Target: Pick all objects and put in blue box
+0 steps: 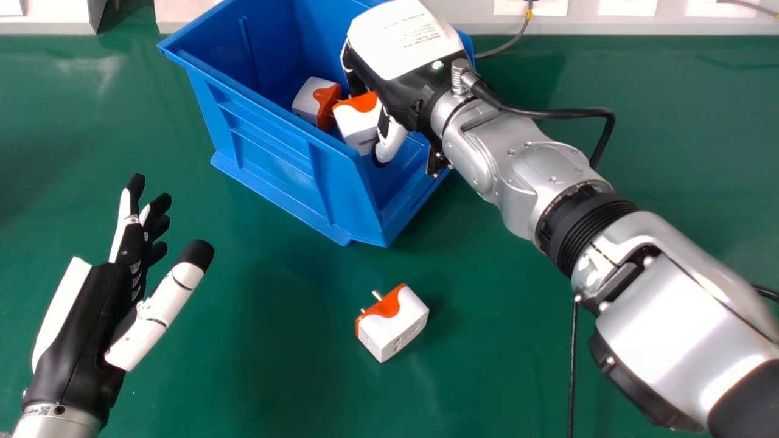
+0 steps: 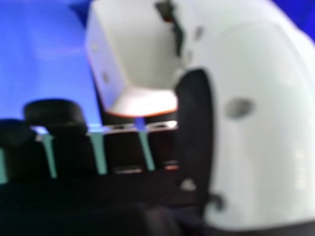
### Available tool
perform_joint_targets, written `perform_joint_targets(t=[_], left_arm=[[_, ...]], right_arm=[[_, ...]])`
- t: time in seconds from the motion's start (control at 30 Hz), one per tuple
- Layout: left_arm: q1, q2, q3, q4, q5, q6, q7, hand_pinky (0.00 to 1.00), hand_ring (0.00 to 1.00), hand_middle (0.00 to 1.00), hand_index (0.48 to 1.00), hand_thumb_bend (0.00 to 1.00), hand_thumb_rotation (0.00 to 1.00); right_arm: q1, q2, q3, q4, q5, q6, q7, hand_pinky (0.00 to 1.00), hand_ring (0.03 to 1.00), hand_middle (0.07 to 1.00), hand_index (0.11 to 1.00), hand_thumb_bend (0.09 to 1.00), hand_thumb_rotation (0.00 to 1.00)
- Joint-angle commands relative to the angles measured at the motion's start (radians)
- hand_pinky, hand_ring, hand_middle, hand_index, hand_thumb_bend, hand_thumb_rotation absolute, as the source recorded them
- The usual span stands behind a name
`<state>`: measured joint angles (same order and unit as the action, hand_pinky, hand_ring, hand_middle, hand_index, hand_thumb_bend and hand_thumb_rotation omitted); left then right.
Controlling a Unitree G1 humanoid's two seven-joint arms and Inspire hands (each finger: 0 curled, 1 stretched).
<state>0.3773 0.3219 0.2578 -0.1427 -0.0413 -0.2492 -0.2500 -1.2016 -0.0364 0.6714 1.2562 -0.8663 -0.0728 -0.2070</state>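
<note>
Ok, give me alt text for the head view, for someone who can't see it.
Right hand in a blue box, holding one of two white-and-orange plugs there. A third plug lies on the green table in front of the box; the open left hand is at the left.

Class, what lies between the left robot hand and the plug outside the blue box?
In the head view, bare green tabletop lies between the left robot hand and that plug.
</note>
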Motion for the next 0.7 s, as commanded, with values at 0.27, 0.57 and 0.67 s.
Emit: perform_joint_targets(t=[0.27, 0.57, 0.67], left_arm=[[-0.013, -0.006, -0.002, -0.022, -0.027, 0.015, -0.007, 0.96, 0.98, 0.99, 0.974, 0.65, 0.77], [-0.029, -0.009, -0.009, -0.018, -0.019, 0.028, 0.002, 0.96, 0.98, 0.99, 0.973, 0.66, 0.77], [-0.038, -0.009, -0.013, -0.010, -0.012, 0.028, 0.006, 0.96, 0.98, 0.99, 0.972, 0.66, 0.77]], right_arm=[[0.002, -0.029, -0.008, -0.033, 0.013, 0.005, -0.027, 0.61, 0.773, 0.808, 0.807, 0.542, 0.36], [0.025, -0.048, -0.022, -0.059, 0.017, 0.010, -0.058, 0.69, 0.868, 0.908, 0.870, 0.500, 0.34], [0.035, -0.062, -0.035, -0.074, 0.025, 0.002, -0.069, 0.69, 0.872, 0.909, 0.872, 0.463, 0.34]])
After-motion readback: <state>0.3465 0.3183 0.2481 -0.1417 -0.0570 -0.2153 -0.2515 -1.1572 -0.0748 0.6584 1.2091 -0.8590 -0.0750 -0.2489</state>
